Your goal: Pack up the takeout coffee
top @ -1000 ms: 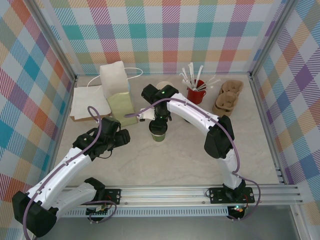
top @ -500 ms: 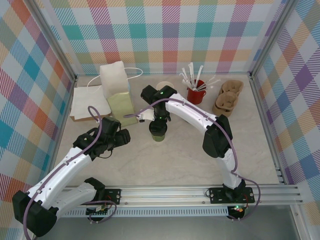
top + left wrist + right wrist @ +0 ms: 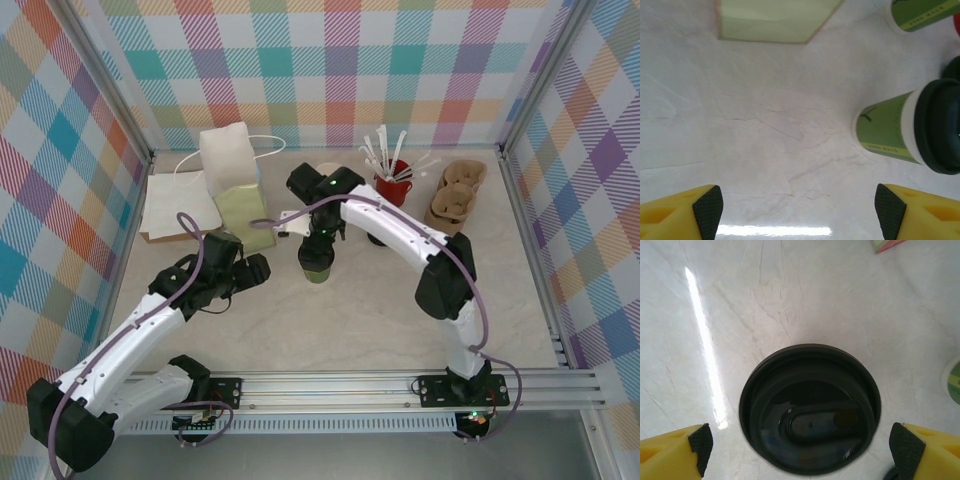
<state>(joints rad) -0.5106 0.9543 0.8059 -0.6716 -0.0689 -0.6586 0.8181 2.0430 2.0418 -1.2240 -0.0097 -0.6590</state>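
Note:
The takeout coffee (image 3: 317,267) stands upright mid-table, a green cup (image 3: 885,131) with a black lid (image 3: 810,408). My right gripper (image 3: 317,244) hangs straight above it, open; in the right wrist view its fingers (image 3: 901,447) stand clear of the lid on both sides. My left gripper (image 3: 258,268) hovers well above the table to the left of the cup, open and holding nothing, its pads (image 3: 707,210) wide apart and the cup ahead to the right. The tall cream-and-green paper bag (image 3: 236,186) stands upright behind the left gripper, its base (image 3: 772,21) showing in the left wrist view.
A second, lidless cup (image 3: 328,172) stands behind the coffee. A red cup of white stirrers (image 3: 392,186) and cardboard cup carriers (image 3: 456,196) are at the back right. A flat stack of brown and white paper (image 3: 177,206) lies at the back left.
My right gripper's jaws have spread wider around the lid. My left gripper has edged right toward the cup. The cup has stayed put.

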